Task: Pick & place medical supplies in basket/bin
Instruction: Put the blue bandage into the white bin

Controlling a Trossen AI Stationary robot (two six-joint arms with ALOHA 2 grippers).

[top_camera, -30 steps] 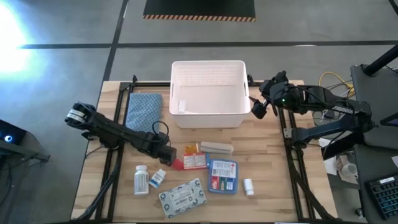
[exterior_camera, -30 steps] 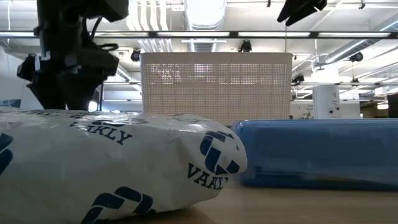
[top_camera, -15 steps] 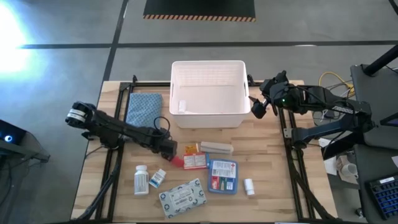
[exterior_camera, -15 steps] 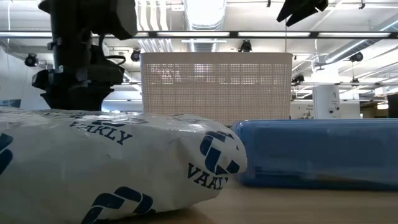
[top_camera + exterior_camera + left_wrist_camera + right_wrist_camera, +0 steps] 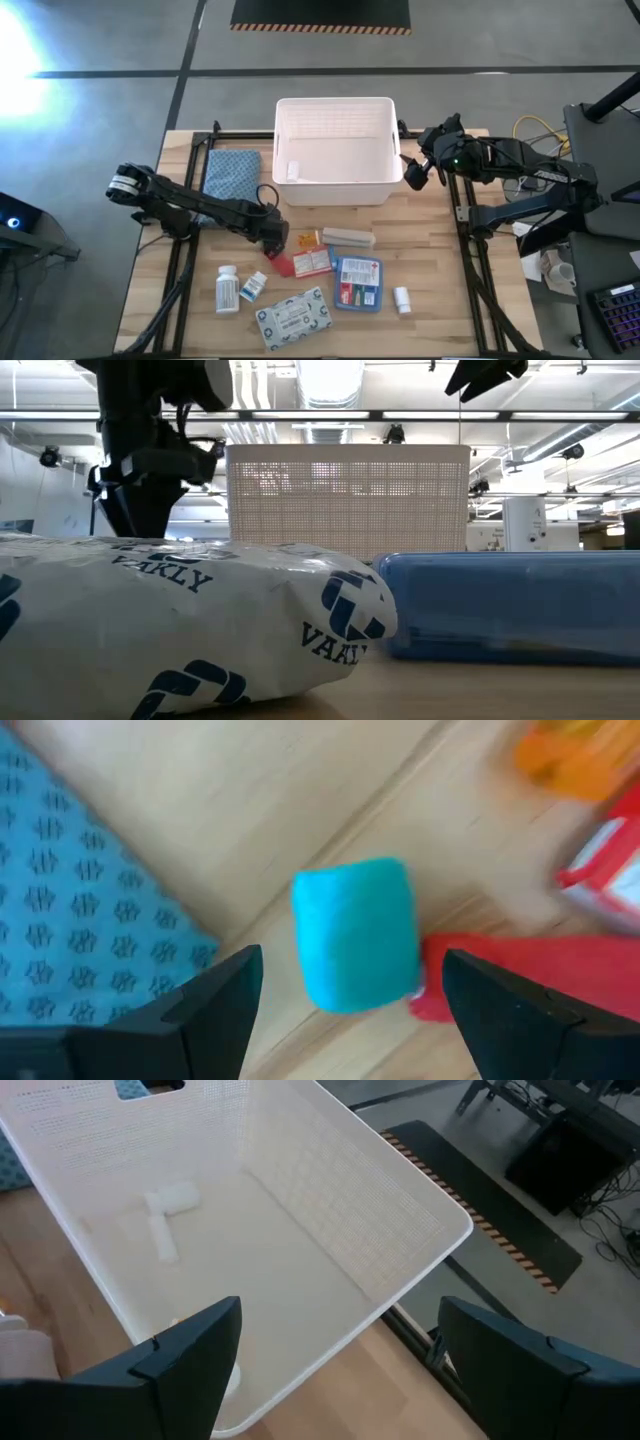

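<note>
Two arms are in view. Near the middle of the tabletop, the left gripper (image 5: 274, 238) hangs with its fingers spread wide on either side of a teal cap (image 5: 355, 933) on a red tube (image 5: 520, 975), not closed on it. The white bin (image 5: 336, 190) stands at the far edge; most supplies lie in front of it, toward the near edge. By the bin's right side, the right gripper (image 5: 412, 172) waits, fingers wide and empty.

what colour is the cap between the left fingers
Teal; the cap shows best in the left wrist view, on a red tube.
</note>
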